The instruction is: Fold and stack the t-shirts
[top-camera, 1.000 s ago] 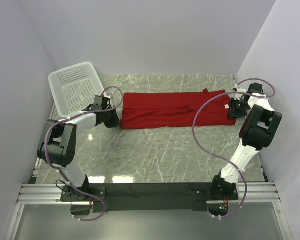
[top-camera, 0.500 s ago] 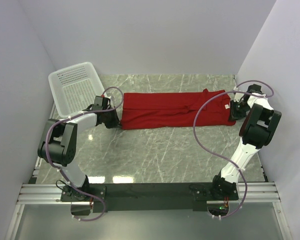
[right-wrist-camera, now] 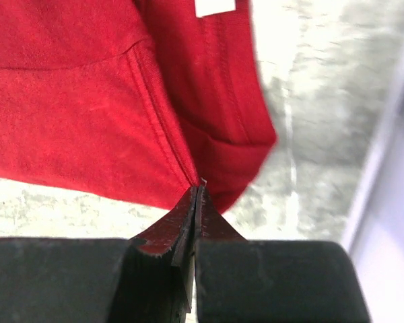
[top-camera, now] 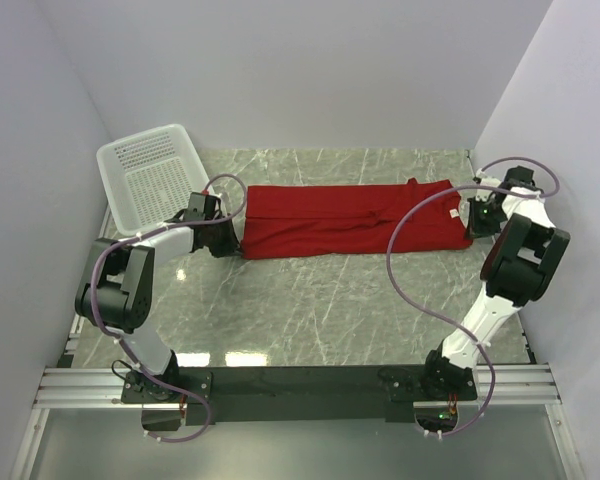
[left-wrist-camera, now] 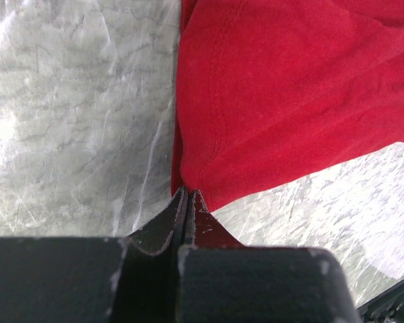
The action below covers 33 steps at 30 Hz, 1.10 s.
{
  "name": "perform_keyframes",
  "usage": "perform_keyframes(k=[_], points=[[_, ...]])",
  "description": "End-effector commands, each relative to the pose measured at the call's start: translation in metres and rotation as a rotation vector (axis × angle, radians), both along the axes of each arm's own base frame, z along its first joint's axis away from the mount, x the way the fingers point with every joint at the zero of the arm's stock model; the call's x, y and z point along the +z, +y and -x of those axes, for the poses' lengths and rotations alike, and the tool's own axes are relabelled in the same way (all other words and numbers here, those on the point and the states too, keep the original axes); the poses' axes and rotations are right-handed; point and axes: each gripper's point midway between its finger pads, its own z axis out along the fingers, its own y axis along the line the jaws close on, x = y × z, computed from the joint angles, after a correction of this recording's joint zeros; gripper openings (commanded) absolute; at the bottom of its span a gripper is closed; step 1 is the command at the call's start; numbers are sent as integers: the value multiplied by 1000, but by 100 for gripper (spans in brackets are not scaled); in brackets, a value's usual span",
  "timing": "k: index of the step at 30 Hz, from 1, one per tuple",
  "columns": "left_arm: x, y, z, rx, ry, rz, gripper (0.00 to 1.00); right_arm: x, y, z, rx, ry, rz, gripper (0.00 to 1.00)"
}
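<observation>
One red t-shirt (top-camera: pixel 340 220) lies as a long flat band across the back of the table. My left gripper (top-camera: pixel 237 238) is shut on its near left corner; in the left wrist view the closed tips (left-wrist-camera: pixel 187 192) pinch the t-shirt's (left-wrist-camera: pixel 283 94) hem. My right gripper (top-camera: pixel 470 222) is shut on the near right corner; in the right wrist view the tips (right-wrist-camera: pixel 198 184) pinch the t-shirt's (right-wrist-camera: pixel 74 108) seamed edge, slightly raised off the table. The white neck label (right-wrist-camera: pixel 214 7) shows at the top of that view.
A white mesh basket (top-camera: pixel 150 178) stands at the back left, close behind my left arm. The right wall (right-wrist-camera: pixel 390 168) is close beside my right gripper. A purple cable (top-camera: pixel 405 250) loops over the shirt's right part. Marble table (top-camera: pixel 320 300) lies in front.
My right wrist has shifted slightly rightward toward the wall, while the shirt's right end has stayed where it was. The left arm has not moved.
</observation>
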Motion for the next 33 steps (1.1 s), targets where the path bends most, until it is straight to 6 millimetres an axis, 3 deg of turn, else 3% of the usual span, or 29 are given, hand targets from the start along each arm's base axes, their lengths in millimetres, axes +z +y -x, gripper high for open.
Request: perform_keyframes(k=[1,16,22,33], points=[[15,2,-4,1,-60,1,1,26,-11,6,-7,-67,40,0],[21,12,4,40,-88,-5,1,11,-44,39,-51,-32,76,0],[26,10,13,47,-97,29,1,14,-37,47,1,-53,58,0],[-4,15,51,101,19,33,1,2,-55,63,-67,-19,134,0]])
